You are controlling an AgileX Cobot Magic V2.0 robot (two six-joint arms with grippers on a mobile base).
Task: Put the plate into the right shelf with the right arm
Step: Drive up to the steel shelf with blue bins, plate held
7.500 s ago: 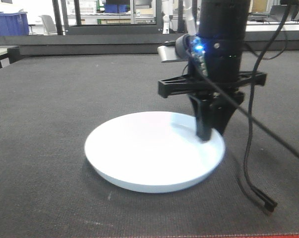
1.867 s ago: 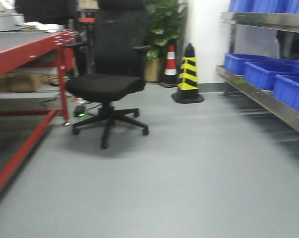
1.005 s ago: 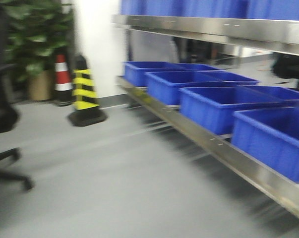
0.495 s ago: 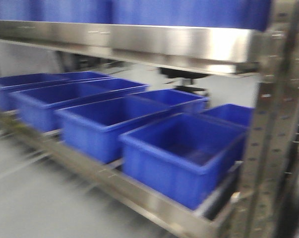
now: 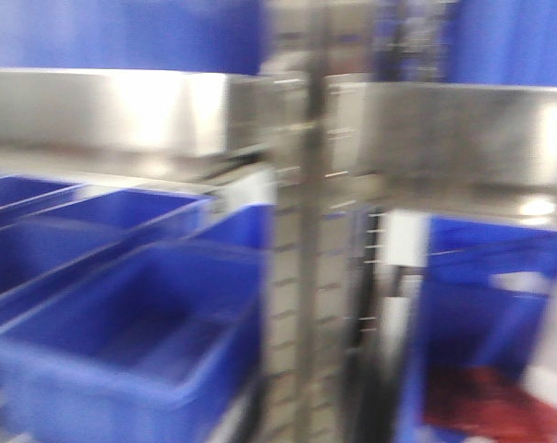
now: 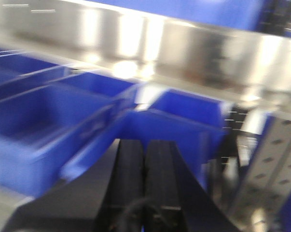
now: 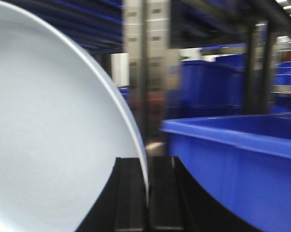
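Plate: a white, round, glossy plate (image 7: 53,135) stands on edge and fills the left half of the right wrist view. Its rim curves down from the top left into the gripper at the bottom centre.
Where the plate is: held up in the air in front of the shelf (image 7: 144,58), resting on no ledge and in no bin.
Right gripper: the black right gripper (image 7: 146,166) is clamped on the plate's lower rim. One flat finger (image 7: 130,193) sits on each side of the edge.
Beside the plate: a steel upright (image 7: 157,96) with rows of holes rises just behind the rim. To the right, a large blue bin (image 7: 242,159) shows its thick lip and front wall close to the camera. More blue bins show farther back, between dark posts.
Left gripper: the black left gripper (image 6: 144,159) has its two fingers pressed flat together with nothing between them. It points toward the shelf.
Left wrist view: a shiny steel ledge (image 6: 135,43) runs across the top. Open blue bins sit in a row beneath it, and a perforated steel post (image 6: 275,164) slants at the right.
Front view: badly smeared. It shows a bright steel ledge across the upper part, an upright down the middle and blue bins to both sides. Blue shapes also sit above the ledge.
Right bin in the front view: something red (image 5: 481,406) lies low inside it; I cannot tell what it is.
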